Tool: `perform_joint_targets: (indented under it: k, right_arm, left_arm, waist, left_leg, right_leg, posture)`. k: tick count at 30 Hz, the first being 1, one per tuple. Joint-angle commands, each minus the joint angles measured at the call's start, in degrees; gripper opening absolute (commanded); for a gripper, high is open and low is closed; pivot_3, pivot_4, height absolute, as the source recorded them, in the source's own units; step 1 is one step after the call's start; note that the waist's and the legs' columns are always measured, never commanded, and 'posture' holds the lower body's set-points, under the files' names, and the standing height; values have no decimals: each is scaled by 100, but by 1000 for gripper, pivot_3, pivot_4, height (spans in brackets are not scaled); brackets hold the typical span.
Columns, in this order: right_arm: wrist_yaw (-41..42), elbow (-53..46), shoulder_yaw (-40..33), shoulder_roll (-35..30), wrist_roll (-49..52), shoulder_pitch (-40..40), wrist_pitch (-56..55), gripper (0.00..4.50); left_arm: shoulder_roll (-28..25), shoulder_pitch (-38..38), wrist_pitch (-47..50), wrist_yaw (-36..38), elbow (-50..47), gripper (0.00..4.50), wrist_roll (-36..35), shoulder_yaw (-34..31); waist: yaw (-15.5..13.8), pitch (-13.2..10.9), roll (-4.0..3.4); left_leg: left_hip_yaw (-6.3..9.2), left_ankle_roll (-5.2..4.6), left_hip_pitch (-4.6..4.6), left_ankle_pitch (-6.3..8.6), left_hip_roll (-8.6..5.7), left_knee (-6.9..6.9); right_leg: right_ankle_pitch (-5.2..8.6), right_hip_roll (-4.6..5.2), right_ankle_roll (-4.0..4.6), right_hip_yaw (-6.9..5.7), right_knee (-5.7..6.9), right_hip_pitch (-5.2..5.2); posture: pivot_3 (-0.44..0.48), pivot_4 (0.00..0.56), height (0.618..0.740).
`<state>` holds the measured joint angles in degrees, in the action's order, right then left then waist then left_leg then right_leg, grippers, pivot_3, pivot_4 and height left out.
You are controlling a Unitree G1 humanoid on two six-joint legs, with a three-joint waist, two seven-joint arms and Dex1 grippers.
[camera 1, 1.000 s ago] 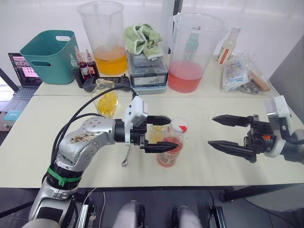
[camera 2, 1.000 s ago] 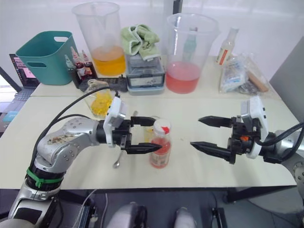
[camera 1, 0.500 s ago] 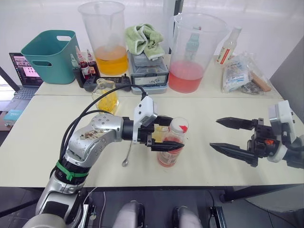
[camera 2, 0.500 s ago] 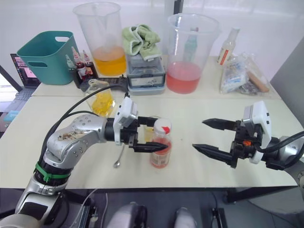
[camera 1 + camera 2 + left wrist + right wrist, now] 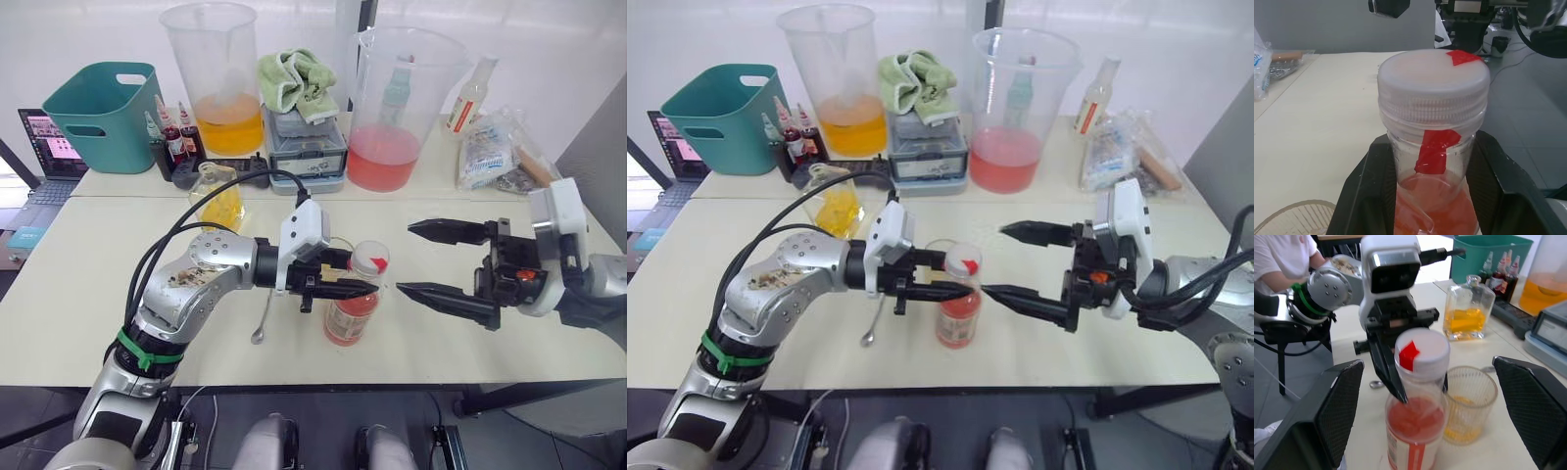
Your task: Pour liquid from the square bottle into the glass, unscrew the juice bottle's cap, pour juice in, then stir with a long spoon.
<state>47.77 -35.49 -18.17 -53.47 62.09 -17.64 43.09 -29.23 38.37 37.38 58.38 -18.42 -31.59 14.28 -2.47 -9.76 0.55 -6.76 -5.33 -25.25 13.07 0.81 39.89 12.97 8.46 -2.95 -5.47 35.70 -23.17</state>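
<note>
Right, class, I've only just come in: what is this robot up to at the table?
The left gripper is shut on the juice bottle, holding its neck just below the white cap, which is on. The right gripper is open beside the bottle, facing it. The glass behind holds a little yellow liquid. The square bottle stands further back, and the long spoon lies on the table.
</note>
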Motion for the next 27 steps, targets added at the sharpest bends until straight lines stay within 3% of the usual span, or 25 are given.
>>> perform_joint_targets:
  k: [1,14,15,22,27]
  right_arm:
    - [-74,-88,-26,15,192,-103,8,4500]
    - [-1224,-283,946,495,83,-597,321,4500]
    - [-1295,-278,976,530,68,-614,332,3969]
    - [-1323,-240,1066,584,42,-734,356,1723]
    - [-439,-13,1409,459,-299,-1011,124,1700]
  left_arm:
    - [-59,-32,36,35,-114,1413,105,132]
    - [-74,-107,52,59,-191,1413,123,155]
    - [-79,-116,52,61,-199,1409,120,151]
    - [-175,-197,7,125,-241,1409,115,97]
    - [-363,-288,-59,203,-307,1409,128,39]
  waist:
    - [-3,0,0]
    - [14,2,1]
    - [18,2,1]
    - [22,2,1]
    - [43,2,1]
  left_leg:
    - [1,0,0,0,0,0]
    - [1,1,0,-1,0,0]
    - [1,1,0,0,-1,0]
    - [1,1,0,-1,0,-1]
    - [0,1,0,-1,0,-1]
  right_leg:
    - [0,0,0,0,0,0]
    - [0,0,0,-1,5,-1]
    - [0,0,0,0,5,-1]
    - [0,-1,0,-2,6,-2]
    - [0,-3,0,-2,6,-3]
  posture:
    - [0,150,739]
    - [0,150,739]
    - [0,150,739]
    - [0,150,739]
    - [0,150,739]
